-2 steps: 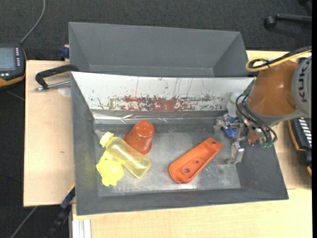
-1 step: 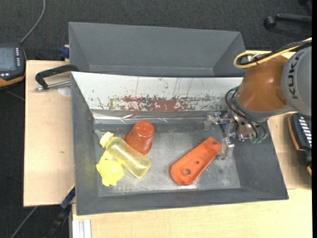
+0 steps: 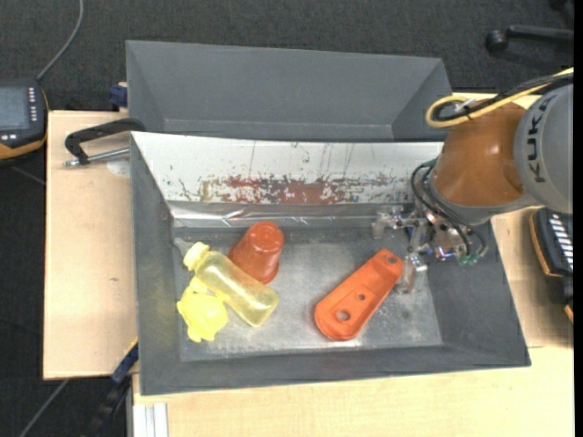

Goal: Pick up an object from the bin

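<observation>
At the right side of the bin (image 3: 478, 312), low over its floor and close to the right wall, my gripper (image 3: 412, 262) sits right at the upper end of a flat orange plastic piece (image 3: 357, 299). That piece is long and rounded, with a small hole near its lower end. It lies slantwise on the floor, its lower end toward the bin's front edge and its upper end toward the right wall. My gripper looks to be touching or just beside that upper end, but I cannot tell which. I also cannot tell how far it is open, and I see nothing lifted in it. The orange cover (image 3: 478, 167) on my wrist hangs above the bin's right rim.

Toward the left side of the floor, well apart from my gripper, three other things lie close together. A red-orange cup (image 3: 260, 249) sits nearest the back wall. A clear yellowish bottle (image 3: 239, 291) lies on its side against the cup, its yellow cap pointing to the left wall. A crumpled yellow lump (image 3: 202, 317) lies just beside the bottle, in the front left corner.
</observation>
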Robot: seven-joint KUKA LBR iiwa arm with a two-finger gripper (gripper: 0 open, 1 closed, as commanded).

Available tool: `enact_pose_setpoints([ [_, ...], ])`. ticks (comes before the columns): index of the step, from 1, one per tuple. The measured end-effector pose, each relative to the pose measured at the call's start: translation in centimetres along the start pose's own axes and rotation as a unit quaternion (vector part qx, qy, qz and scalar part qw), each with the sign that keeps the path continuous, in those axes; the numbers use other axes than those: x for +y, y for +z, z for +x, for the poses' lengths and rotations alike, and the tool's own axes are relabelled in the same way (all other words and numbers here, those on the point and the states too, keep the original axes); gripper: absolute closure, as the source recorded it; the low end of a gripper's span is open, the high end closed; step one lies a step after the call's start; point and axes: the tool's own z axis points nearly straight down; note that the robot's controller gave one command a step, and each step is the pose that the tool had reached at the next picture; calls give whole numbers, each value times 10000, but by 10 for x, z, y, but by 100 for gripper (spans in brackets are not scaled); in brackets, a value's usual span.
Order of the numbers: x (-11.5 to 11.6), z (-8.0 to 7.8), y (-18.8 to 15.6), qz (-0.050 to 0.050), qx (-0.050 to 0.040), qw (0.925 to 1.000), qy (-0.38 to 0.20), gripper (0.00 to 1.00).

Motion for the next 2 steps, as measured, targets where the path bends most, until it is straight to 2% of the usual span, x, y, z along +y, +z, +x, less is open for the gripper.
enact_pose_setpoints([
  [1,23,6,13,1,0,9999,-128,100],
  [2,23,6,13,1,0,9999,-128,100],
])
